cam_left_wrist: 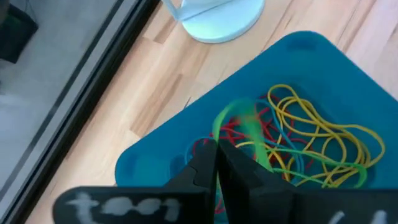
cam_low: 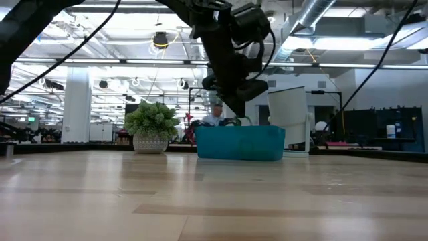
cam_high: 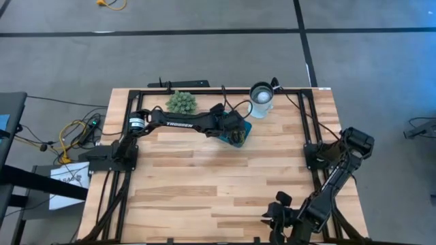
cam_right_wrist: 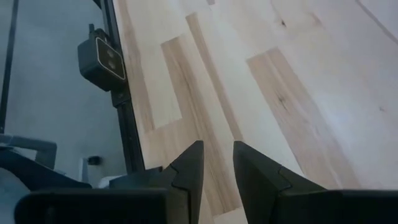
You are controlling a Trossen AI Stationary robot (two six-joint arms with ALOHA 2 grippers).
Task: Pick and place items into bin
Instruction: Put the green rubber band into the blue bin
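Tangled red, yellow, green and blue rubber-band loops (cam_left_wrist: 305, 140) lie in the shallow teal rectangular bin (cam_left_wrist: 155, 158).
Left tool (cam_left_wrist: 216, 163), fingers pressed together, hovers above them; white round cup (cam_high: 261, 99) just beside, spiky green plant (cam_high: 182, 103) near; right tool (cam_right_wrist: 217, 163), slightly parted, waits over bare worktop (cam_high: 204, 184).

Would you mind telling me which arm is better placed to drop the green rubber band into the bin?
The left. Its gripper hangs right over the teal bin, shut on a green rubber band. The right gripper waits at the table's near right edge, over bare wood.
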